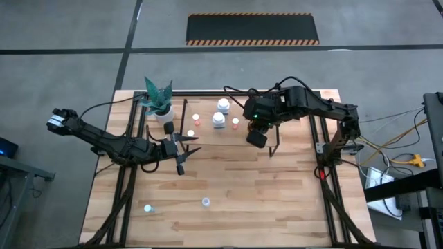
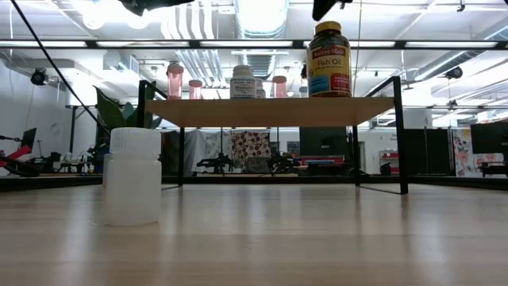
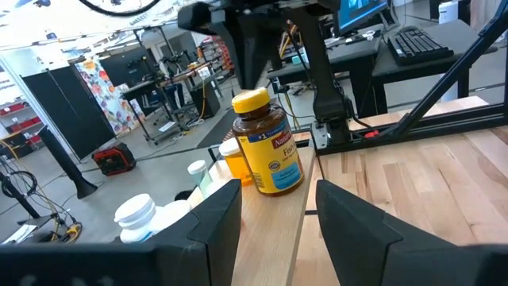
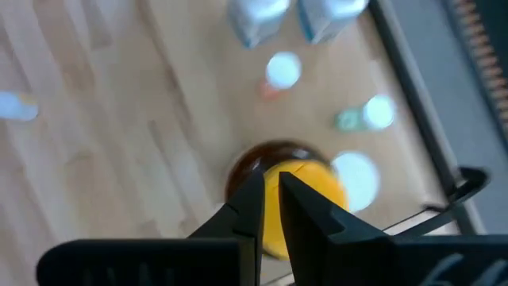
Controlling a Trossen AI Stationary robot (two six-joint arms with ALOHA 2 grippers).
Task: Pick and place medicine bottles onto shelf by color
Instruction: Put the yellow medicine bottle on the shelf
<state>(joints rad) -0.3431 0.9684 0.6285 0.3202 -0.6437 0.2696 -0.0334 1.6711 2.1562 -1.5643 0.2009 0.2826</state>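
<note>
When looking down from above, can spot the right claw (image 1: 257, 136) at the far right part of the counter (image 1: 277, 200), over the right end of the shelf (image 2: 270, 111). Hangs just above the fish oil bottle (image 2: 328, 59) without touching it. Has its two fingers pressed close together, with nothing held between them. From the right wrist, can see those fingers right over the yellow cap (image 4: 305, 187).

Stands upright on the right end of the shelf, that big amber bottle. To its left on the same board, can count several small bottles (image 2: 243, 82): all with white caps, some with pinkish orange bodies. All upright, as far as can be told.

On the left side, can find the left claw (image 1: 185, 147) just beside the left end of the shelf, pointing along it toward the right. Fingers spread apart and holding nothing. Through the gap, from the left wrist, can see the shelf top and the fish oil bottle farther off.

At the far left corner of the shelf, can see a potted plant (image 1: 159, 100).

Down on the near part of the counter, well apart from the shelf, can spot two tiny bottles (image 1: 205, 201), not touching each other.
</note>
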